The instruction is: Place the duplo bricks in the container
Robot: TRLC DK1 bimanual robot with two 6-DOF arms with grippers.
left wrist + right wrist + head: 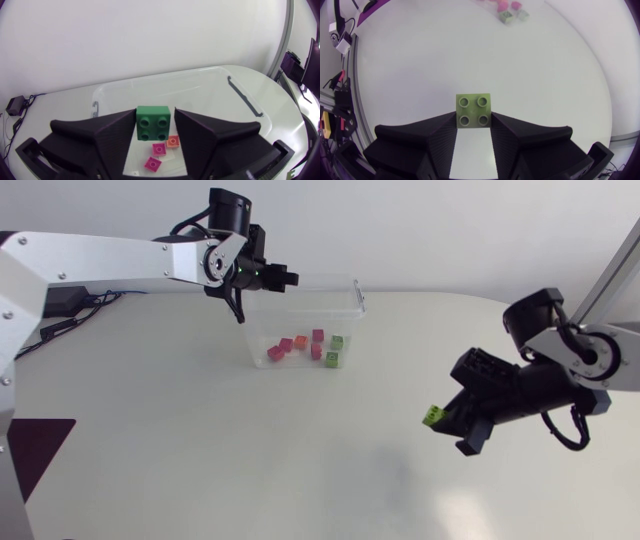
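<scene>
A clear plastic container stands at the table's far middle, with several pink, orange, red and green bricks inside. My left gripper hangs over its left end. In the left wrist view a dark green brick sits between the fingertips of that gripper, against one finger, with a narrow gap to the other; orange and pink bricks lie on the container floor below. My right gripper is at the right of the table, shut on a light green brick, which the right wrist view shows pinched at the fingertips.
The container's wall curves around ahead of my left gripper. Bare white tabletop lies between my right gripper and the container's bricks far ahead. A cable and a small box lie at the table's far left edge.
</scene>
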